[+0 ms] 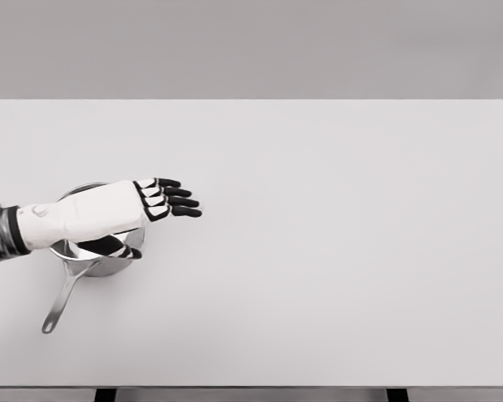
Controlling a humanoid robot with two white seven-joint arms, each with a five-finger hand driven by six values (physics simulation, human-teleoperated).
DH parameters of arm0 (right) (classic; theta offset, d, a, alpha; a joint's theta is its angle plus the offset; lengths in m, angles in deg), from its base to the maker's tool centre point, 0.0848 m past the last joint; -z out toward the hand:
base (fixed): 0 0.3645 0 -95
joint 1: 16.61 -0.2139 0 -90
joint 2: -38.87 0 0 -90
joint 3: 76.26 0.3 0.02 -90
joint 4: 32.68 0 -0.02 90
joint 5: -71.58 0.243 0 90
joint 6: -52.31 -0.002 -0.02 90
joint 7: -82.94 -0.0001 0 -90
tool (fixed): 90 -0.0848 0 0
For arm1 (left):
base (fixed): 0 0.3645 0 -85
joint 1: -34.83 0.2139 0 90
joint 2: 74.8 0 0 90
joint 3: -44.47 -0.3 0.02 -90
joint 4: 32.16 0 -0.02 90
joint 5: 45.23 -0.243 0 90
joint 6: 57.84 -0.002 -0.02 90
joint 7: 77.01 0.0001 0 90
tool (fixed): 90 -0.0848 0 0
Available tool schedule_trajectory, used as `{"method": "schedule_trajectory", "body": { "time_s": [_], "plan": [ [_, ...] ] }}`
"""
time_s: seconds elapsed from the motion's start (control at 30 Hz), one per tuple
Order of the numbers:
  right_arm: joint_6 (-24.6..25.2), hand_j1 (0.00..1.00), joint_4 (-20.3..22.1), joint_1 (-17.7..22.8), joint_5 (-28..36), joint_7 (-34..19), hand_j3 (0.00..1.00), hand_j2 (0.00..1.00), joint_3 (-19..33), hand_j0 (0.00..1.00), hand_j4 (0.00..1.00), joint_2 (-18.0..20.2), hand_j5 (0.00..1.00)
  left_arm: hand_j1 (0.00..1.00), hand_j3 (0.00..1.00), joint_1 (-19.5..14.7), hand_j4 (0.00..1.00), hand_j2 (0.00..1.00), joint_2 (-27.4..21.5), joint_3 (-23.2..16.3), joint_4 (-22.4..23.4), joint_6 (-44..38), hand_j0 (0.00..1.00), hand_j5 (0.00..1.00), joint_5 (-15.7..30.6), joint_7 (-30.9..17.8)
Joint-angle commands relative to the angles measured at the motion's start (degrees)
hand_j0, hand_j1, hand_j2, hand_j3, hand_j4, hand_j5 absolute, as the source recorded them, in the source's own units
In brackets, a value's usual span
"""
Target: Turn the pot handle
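A small steel pot (109, 263) stands on the white table (335, 251) at the left. Its long handle (60, 302) points toward the front edge and slightly left. My left hand (169, 198) hovers over the pot, reaching in from the left edge. Its black-tipped fingers stretch out flat to the right, past the pot's rim, and hold nothing. The thumb (117, 248) hangs down over the pot's opening. The forearm hides most of the pot's inside and its far rim. No right arm shows.
The table's far edge runs across the top and its front edge along the bottom. Nothing else lies on the white surface in view.
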Motion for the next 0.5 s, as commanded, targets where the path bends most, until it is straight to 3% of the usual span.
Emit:
{"method": "schedule_trajectory", "body": {
  "time_s": [0.0,0.1,0.47],
  "plan": [
    [-0.02,1.0,0.01,0.09,0.06,0.0,1.0,1.0,0.03,1.0,1.0,0.0,1.0,1.0,1.0,0.26,1.0,1.0,-1.03,0.02,-0.01,-0.07,1.0,1.0,0.39,-0.07],
    [-0.02,1.0,0.01,0.0,0.06,0.0,1.0,1.0,0.03,1.0,1.0,0.0,1.0,1.0,1.0,2.64,1.0,1.0,-1.12,0.02,-0.01,-0.07,1.0,1.0,0.39,-0.07],
    [-0.02,1.0,0.01,0.0,0.06,0.0,1.0,1.0,0.03,1.0,1.0,0.0,1.0,1.0,1.0,4.48,1.0,1.0,-4.28,0.9,0.08,-0.07,1.0,1.0,0.39,1.25]
  ]
}}
